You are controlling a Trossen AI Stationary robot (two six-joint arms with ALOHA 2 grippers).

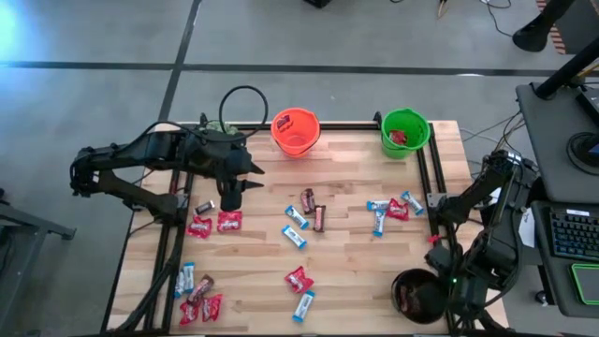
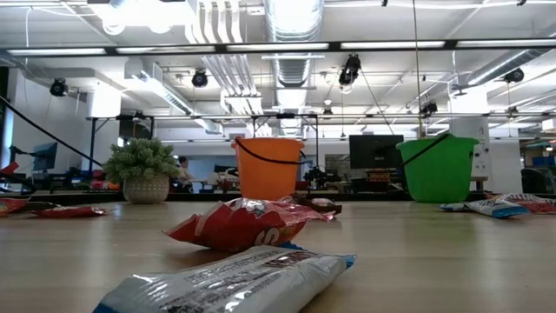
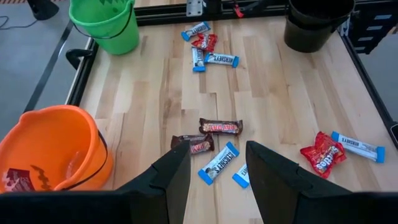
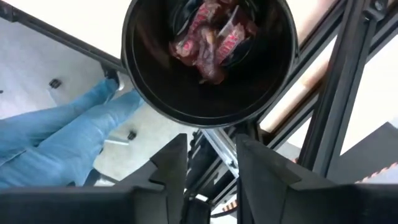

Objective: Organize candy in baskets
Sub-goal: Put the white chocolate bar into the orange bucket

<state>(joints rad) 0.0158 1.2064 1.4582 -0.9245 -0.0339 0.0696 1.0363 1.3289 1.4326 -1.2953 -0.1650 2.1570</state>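
The orange basket (image 1: 295,131) and the green basket (image 1: 404,131) stand at the table's far edge, each with candy inside. The black basket (image 1: 418,295) stands at the near right corner and holds dark brown candy bars (image 4: 208,37). Red, blue-and-white and brown candy bars lie flat over the table, among them two brown bars (image 3: 219,127) and a blue-and-white one (image 3: 219,163). My left gripper (image 3: 217,180) hangs open above the table's far left part (image 1: 232,197), holding nothing. My right gripper (image 4: 211,168) is open above the black basket, nothing between its fingers.
A fuzzy potted plant (image 2: 144,169) stands at the far left beside the orange basket. More candy lies near the left front corner (image 1: 197,298), at the right (image 1: 393,208) and at the front middle (image 1: 299,281). A person's legs in jeans (image 4: 56,137) show beyond the table's edge.
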